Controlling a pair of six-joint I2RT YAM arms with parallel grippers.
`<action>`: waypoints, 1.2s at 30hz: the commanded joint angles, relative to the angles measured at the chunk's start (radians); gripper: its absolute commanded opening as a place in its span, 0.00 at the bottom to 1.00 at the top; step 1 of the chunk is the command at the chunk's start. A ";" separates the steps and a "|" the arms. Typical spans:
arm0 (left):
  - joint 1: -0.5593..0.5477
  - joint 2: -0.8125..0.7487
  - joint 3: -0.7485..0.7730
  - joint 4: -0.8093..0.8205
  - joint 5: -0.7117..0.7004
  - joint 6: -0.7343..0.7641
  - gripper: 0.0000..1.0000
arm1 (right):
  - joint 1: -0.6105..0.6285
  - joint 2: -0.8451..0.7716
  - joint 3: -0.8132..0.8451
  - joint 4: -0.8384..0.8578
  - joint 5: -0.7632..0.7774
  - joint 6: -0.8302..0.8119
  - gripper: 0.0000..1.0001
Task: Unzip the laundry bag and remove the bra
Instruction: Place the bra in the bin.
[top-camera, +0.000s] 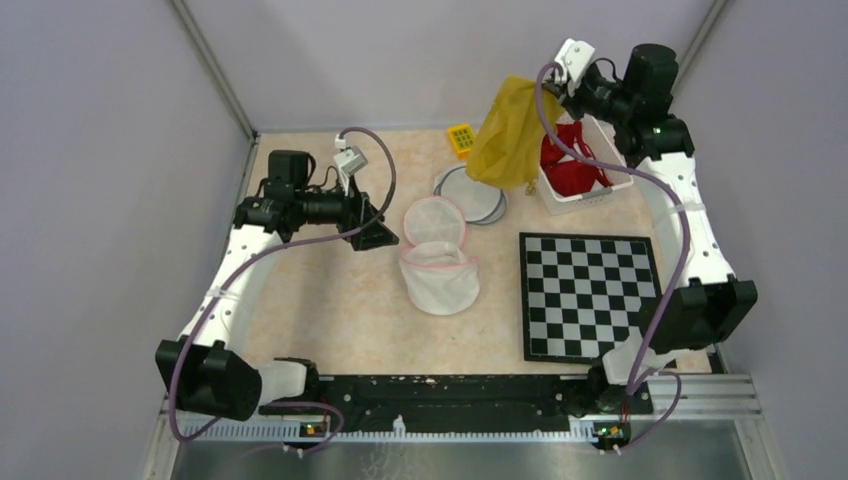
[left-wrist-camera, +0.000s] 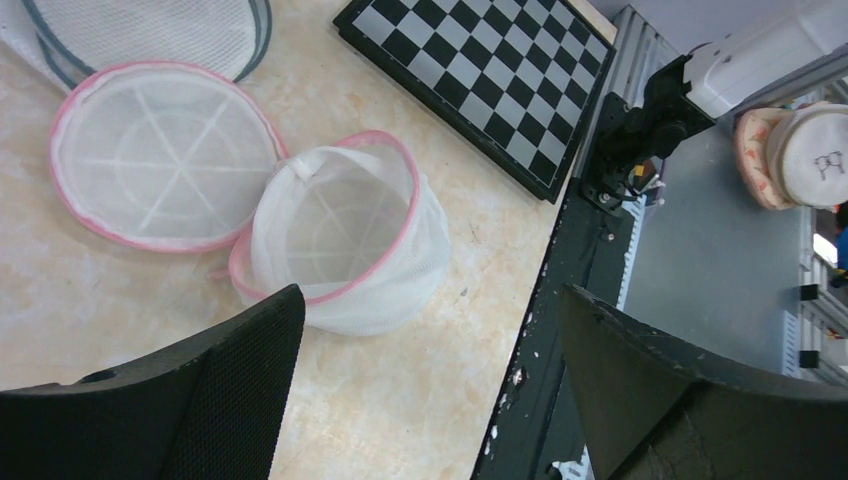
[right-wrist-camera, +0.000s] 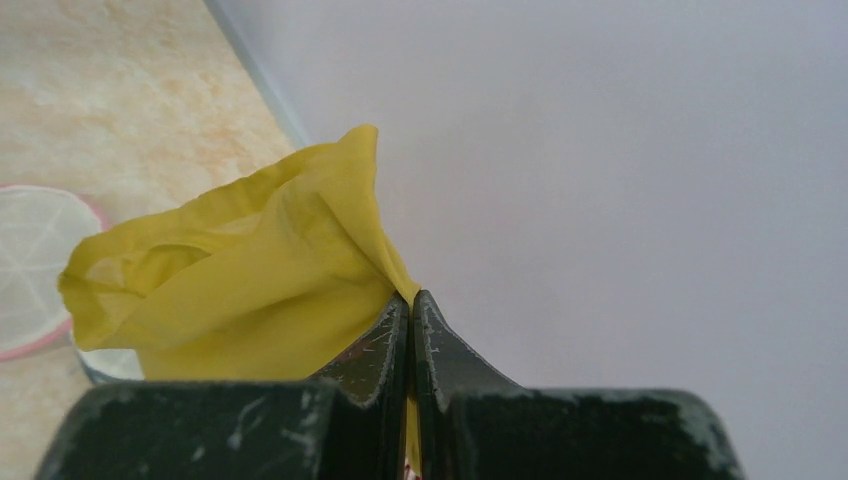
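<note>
Near the white bin (top-camera: 585, 196), the right gripper (right-wrist-camera: 411, 300) pinches the yellow cloth (top-camera: 510, 135) aloft, the laundry bag (top-camera: 440, 285) lies unzipped, and the left gripper (top-camera: 378, 237) gapes empty, so seemingly only release remains.

Under wide-open left gripper (left-wrist-camera: 430, 310): bare beige tabletop (left-wrist-camera: 400, 420); pink-rimmed white mesh laundry bag (left-wrist-camera: 350, 250) just ahead. Below right gripper (right-wrist-camera: 410, 305): dangling yellow fabric; white plastic bin of red cloth (top-camera: 575, 192) close by, lower down.

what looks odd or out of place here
The pink-rimmed laundry bag lies tipped on its side, lid flopped open, looking empty. The yellow cloth dangles in mid-air, pinched in the right pincer. Nothing looks spilled.
</note>
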 joint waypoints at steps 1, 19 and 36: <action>0.006 0.057 0.038 0.058 0.095 -0.032 0.99 | -0.065 0.095 0.143 0.079 -0.073 -0.043 0.00; 0.006 0.159 0.086 0.059 0.095 -0.047 0.99 | -0.241 0.662 0.680 0.244 -0.147 -0.228 0.00; 0.006 0.178 0.083 0.051 0.092 -0.033 0.99 | -0.277 0.584 0.212 0.358 -0.221 -0.448 0.00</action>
